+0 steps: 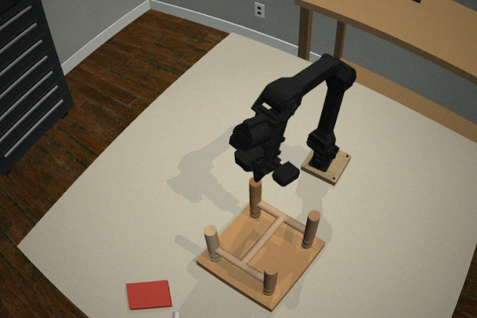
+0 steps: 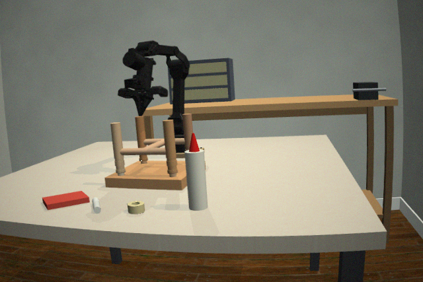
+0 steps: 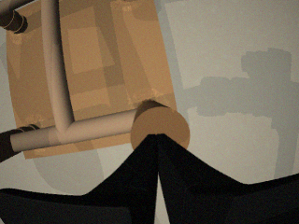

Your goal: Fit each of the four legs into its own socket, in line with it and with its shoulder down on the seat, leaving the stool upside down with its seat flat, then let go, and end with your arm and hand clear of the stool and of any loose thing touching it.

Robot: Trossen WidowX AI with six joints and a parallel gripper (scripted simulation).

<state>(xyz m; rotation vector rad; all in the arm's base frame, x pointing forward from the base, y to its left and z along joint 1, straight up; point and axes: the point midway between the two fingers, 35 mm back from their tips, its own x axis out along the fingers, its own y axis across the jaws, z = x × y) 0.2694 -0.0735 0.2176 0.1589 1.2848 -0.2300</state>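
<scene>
Tool (image 3: 156,149) closed fully on nothing, its two fingers pressed together into a point directly above the end face of one leg (image 1: 254,196); whether the tips touched that end could not be told. Below the tool, the stool (image 1: 261,246) stood upside down on the worktop (image 1: 384,210), seat (image 3: 144,56) flat. All four legs stood upright at the seat's corners, joined by stretchers, each with its collar apparently down on the seat, so the fitting looked complete. Judged remaining: withdrawing the tool clear of the stool. The arm (image 1: 308,83) rose from its base behind the tool, arched over, and pointed the wrist straight down. A red block (image 1: 148,294) lay in front and to the left of the stool, apart from it.
</scene>
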